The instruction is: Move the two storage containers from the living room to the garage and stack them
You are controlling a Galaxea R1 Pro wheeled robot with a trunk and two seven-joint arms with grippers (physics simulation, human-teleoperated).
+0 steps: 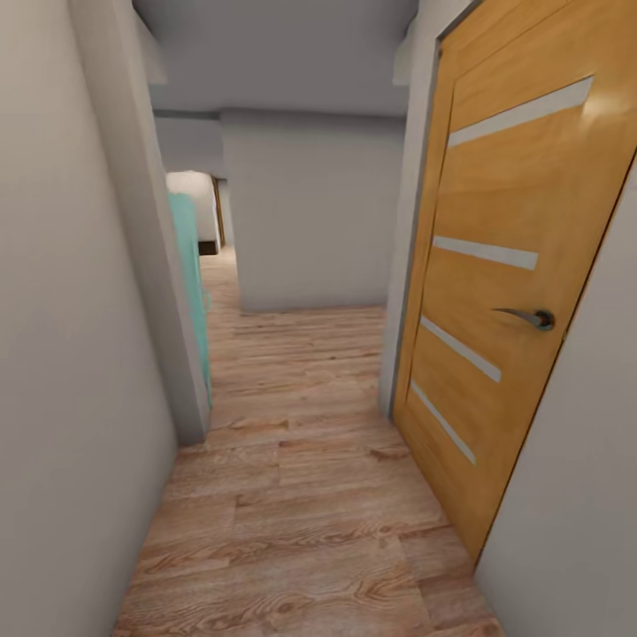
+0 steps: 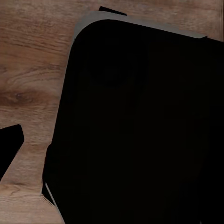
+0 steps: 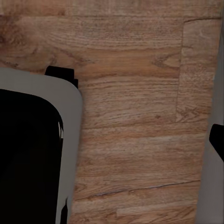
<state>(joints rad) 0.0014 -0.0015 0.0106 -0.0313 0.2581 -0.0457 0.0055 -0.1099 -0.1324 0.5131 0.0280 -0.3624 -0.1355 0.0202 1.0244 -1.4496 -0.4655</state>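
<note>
- The light wood-plank floor (image 1: 301,495) runs down a narrow hallway, from the near edge of the head view away to a plain grey-white block of wall (image 1: 310,212) that closes the corridor ahead.
- A tall pale grey wall (image 1: 62,354) stands along the left side, ending at a corner post, with a passage opening beyond it.
- On the right, an orange-brown wooden door with four slanted frosted-glass strips (image 1: 522,265) sits shut in its grey frame; a curved dark metal lever handle (image 1: 531,317) is on its right-hand edge.
- A thin turquoise upright panel (image 1: 193,283) peeks from behind the left corner post; I cannot tell what it belongs to.
- Far down the left passage a brightly lit white wall shows beside a brown door frame, with a dark low thing at its foot, too far off to name.
- The left wrist view looks down on the same planks, mostly covered by a large black rounded body with a pale grey rim (image 2: 140,126).
- The right wrist view shows a black block with a grey rounded border (image 3: 32,154) over the planks.
- I cannot tell whether either gripper's fingers are open or closed.
- The orange-red bins' whereabouts cannot be told from here.
</note>
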